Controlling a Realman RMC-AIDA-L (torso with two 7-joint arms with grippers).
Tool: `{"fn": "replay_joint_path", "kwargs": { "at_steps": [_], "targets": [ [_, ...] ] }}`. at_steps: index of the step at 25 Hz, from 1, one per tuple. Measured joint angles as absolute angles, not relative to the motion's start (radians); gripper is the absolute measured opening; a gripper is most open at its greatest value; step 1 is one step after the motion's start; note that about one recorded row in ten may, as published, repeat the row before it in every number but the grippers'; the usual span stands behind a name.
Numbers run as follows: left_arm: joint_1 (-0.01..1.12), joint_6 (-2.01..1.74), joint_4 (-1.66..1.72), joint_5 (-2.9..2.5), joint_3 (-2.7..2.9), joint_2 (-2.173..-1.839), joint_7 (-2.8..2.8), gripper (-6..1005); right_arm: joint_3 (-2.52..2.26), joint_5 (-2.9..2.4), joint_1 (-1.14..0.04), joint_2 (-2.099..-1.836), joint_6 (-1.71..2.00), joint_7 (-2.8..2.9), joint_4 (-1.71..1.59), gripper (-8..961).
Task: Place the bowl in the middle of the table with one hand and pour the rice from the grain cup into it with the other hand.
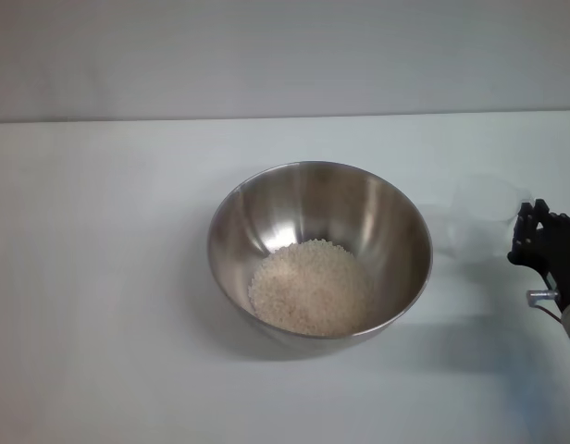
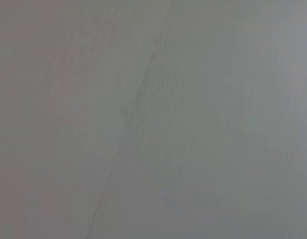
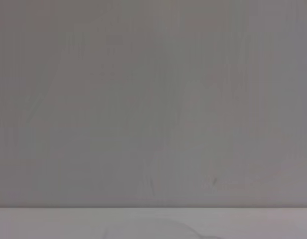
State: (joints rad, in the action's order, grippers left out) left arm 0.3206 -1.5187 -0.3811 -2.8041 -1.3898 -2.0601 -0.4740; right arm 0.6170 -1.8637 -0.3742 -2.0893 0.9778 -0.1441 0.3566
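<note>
The steel bowl [image 1: 319, 248] stands in the middle of the white table [image 1: 100, 277]. A heap of pale rice [image 1: 311, 287] lies in its bottom. The clear grain cup [image 1: 482, 217] stands upright on the table just right of the bowl, and I see no rice in it. My right gripper [image 1: 533, 233] is at the cup's right side, near the table's right edge; its fingers grip the cup. The left gripper is out of view. Both wrist views show only plain pale surfaces, save for the cup's faint rim at the bottom of the right one.
The table's far edge [image 1: 285, 117] meets a plain grey wall [image 1: 285, 55]. In the right wrist view a strip of white tabletop [image 3: 69, 224] lies below the wall.
</note>
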Motion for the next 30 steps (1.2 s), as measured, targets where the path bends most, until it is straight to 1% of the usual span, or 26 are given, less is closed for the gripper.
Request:
{"fn": "replay_joint_path", "kwargs": {
  "at_steps": [11, 18, 22, 25, 30],
  "targets": [
    [0.319, -1.53, -0.38, -2.804, -1.39, -2.06, -0.474, 758, 0.58, -1.861, -0.346, -2.089, 1.007, -0.144, 0.375, 127],
    [0.318, -1.534, -0.377, -2.804, -1.39, -2.06, -0.474, 761, 0.553, -1.865, -0.291, -2.089, 1.062, -0.149, 0.408, 152],
    [0.305, -1.534, -0.377, -2.804, -1.387, -2.06, -0.474, 763, 0.499, -1.865, -0.25, -2.089, 1.186, -0.154, 0.422, 166],
    [0.296, -1.535, -0.377, -2.804, -1.385, -2.06, -0.469, 765, 0.472, -1.865, -0.227, -2.085, 1.402, -0.155, 0.411, 177],
    [0.29, -1.528, -0.374, -2.804, -1.373, -2.064, -0.412, 767, 0.483, -1.863, -0.261, -2.08, 1.538, -0.115, 0.348, 195]
  ]
}}
